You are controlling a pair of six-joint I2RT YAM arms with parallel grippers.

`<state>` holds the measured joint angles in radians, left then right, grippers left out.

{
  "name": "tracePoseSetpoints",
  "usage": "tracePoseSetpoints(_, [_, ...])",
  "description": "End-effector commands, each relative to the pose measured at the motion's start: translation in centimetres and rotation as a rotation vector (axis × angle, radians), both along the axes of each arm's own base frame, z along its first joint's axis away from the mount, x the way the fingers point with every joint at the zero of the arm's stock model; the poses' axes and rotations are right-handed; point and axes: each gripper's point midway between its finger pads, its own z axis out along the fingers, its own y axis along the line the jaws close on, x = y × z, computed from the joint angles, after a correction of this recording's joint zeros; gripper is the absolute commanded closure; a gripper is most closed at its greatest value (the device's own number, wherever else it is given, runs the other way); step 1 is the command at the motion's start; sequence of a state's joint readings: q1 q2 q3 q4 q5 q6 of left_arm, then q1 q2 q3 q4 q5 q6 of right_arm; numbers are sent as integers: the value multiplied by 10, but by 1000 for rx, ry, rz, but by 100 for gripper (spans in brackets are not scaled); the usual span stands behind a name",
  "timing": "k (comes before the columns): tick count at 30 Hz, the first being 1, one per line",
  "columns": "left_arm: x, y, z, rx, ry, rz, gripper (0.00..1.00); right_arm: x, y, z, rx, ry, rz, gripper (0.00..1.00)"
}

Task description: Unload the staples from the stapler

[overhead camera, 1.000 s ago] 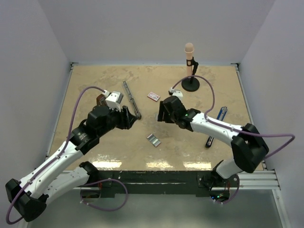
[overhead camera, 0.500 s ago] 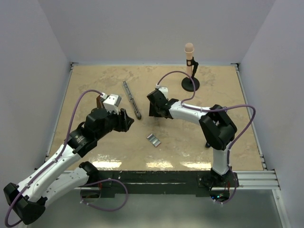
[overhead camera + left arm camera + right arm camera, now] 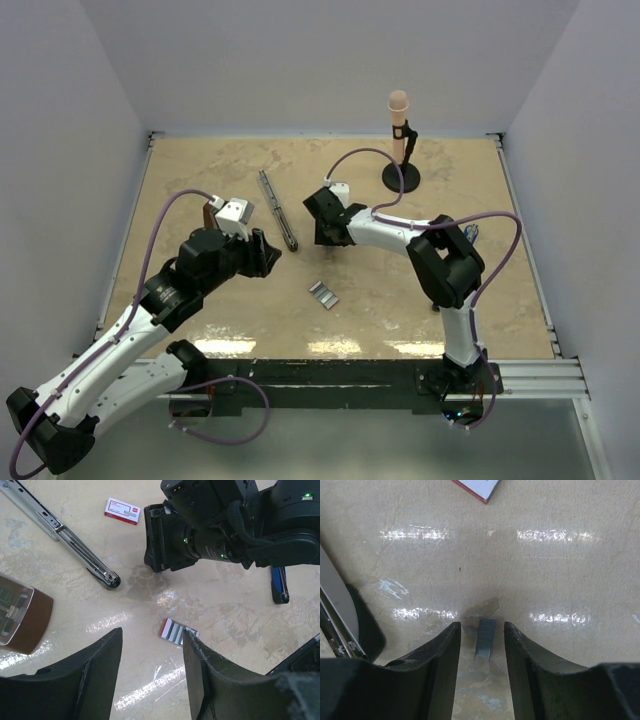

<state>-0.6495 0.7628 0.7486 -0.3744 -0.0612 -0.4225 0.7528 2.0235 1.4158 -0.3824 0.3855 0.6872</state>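
The stapler (image 3: 277, 208) is a thin dark and silvery bar lying flat at centre-left, also in the left wrist view (image 3: 60, 527) and at the left edge of the right wrist view (image 3: 337, 617). A ribbed silvery block of staples (image 3: 322, 293) with a red edge lies nearer the front (image 3: 178, 631). My right gripper (image 3: 325, 225) is open, low over the table just right of the stapler's near end. A small grey staple strip (image 3: 485, 638) lies on the table between its fingers (image 3: 481, 626). My left gripper (image 3: 265, 255) is open and empty (image 3: 151, 632), left of the ribbed block.
A red-and-white card (image 3: 122, 511) (image 3: 479, 488) lies beyond my right gripper. A brown box-like object (image 3: 20, 612) sits by my left wrist (image 3: 211, 212). A narrow blue object (image 3: 279, 582) lies right. A microphone stand (image 3: 401, 140) stands at the back.
My right gripper has shifted slightly left and down toward the table, just beside the stapler's near end, covering the card from above. My left gripper has drawn back slightly.
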Motion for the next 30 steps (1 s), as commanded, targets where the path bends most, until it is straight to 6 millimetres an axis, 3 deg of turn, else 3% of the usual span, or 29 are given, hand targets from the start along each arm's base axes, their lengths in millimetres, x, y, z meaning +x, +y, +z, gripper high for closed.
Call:
tracePoseSetpoints(1, [5,1,10,-1,-51,6,44,8,-2,7,-36,-29,-14,57])
tracePoseSetpoints(18, [5,0,11,-6,-54,4,44,7,-2,-4,-49,-20,3,74])
tracePoseSetpoints(30, [-4,-11,6,-59,-13,-46,45,3,4,17,10,-57,55,78])
